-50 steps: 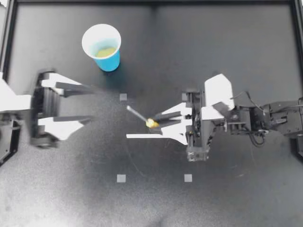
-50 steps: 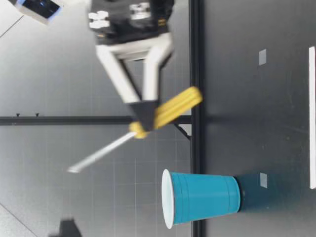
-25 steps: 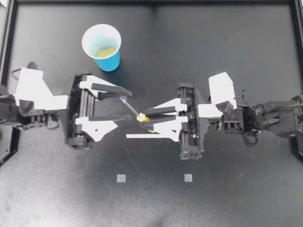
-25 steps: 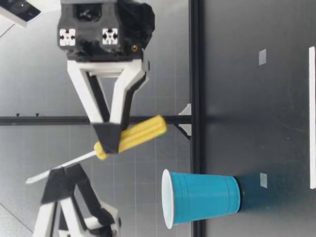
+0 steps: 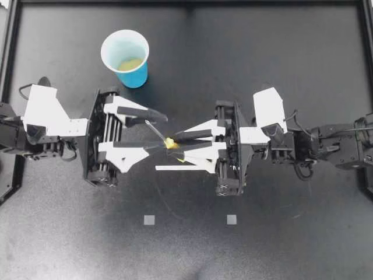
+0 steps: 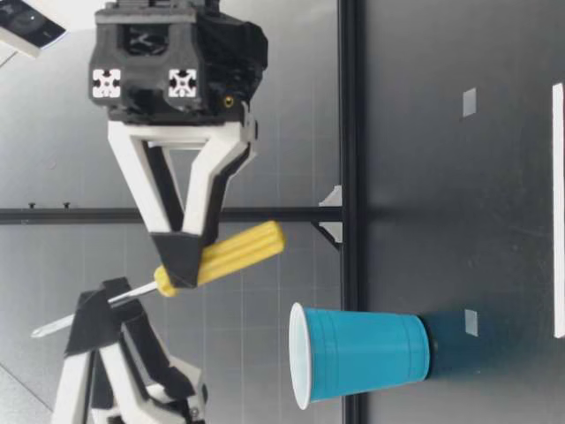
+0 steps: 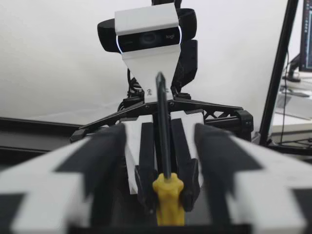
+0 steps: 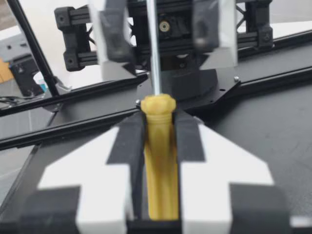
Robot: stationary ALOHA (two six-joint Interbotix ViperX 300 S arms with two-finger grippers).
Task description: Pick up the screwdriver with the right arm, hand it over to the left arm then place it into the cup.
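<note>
1. The black table (image 5: 274, 64) is the largest thing. Our two arms meet in the air above its middle.
2. Our right gripper (image 5: 173, 144) comes from the right and pinches the yellow handle (image 8: 160, 161) from two sides. Our left gripper (image 5: 164, 132) faces it from the left. Its fingers (image 7: 97, 156) are spread, one on each side of the shaft (image 7: 163, 131), and we see no contact with it.
3. The blue cup (image 5: 135, 76) stands upright at the far left of the table, well apart from both grippers.
4. The screwdriver (image 6: 231, 250) hangs above the table, tilted, with its tip higher and pointing to the left arm.
5. We judge the screwdriver to be light and stiff. Its thin metal shaft looks smooth, so it may slip or swing in a weak grip. The left gripper should take the shaft close to the handle and press firmly before the right one lets go.
</note>
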